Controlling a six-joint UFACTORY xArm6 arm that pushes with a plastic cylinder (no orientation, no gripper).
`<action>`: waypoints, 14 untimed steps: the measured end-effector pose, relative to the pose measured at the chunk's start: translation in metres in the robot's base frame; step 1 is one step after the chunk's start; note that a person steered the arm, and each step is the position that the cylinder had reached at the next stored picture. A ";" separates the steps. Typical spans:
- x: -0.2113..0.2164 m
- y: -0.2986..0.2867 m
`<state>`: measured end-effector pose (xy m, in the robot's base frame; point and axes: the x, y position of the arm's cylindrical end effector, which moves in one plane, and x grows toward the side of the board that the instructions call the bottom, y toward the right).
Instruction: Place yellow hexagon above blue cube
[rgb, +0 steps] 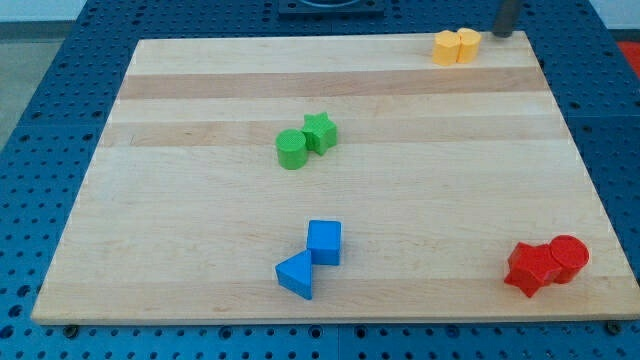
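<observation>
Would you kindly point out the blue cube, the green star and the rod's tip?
blue cube (324, 241): camera view, top face.
green star (320, 131): camera view, top face.
my tip (503, 33): camera view, rod's lower end.

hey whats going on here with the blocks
A robot arm with a rod is pushing blocks around a wooden board. My tip sits at the view's top right, just right of the two yellow blocks, not clearly touching them. The yellow hexagon is meant to end up above the blue cube, which sits far off near the bottom centre beside a blue triangle. Green blocks and red blocks lie apart.
</observation>
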<state>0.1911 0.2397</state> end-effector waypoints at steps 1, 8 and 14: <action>0.004 -0.039; 0.159 -0.124; 0.280 -0.196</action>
<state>0.4710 0.0433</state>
